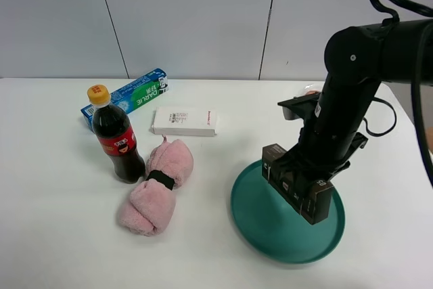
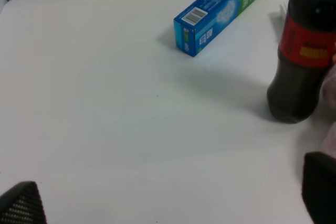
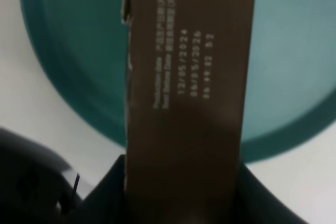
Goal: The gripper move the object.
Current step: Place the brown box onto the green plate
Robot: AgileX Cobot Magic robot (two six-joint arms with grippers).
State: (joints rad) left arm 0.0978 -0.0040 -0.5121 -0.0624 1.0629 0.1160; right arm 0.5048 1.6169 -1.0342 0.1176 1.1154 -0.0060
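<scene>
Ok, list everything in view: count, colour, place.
Table: one, white, under everything.
Toothpaste carton: one, blue-green, back left.
Cola bottle: one, dark with a red label and yellow cap, in front of the toothpaste carton.
Flat box: one, white, right of the bottle.
Rolled towel: one, pink with a black band, beside the bottle, towards the front.
Plate: one, teal, front right.
Brown carton: one, dark brown with white print, over the plate.
Left hand: one, black, open and empty, over bare table near the bottle.
Right hand: one, black, shut on the brown carton.
</scene>
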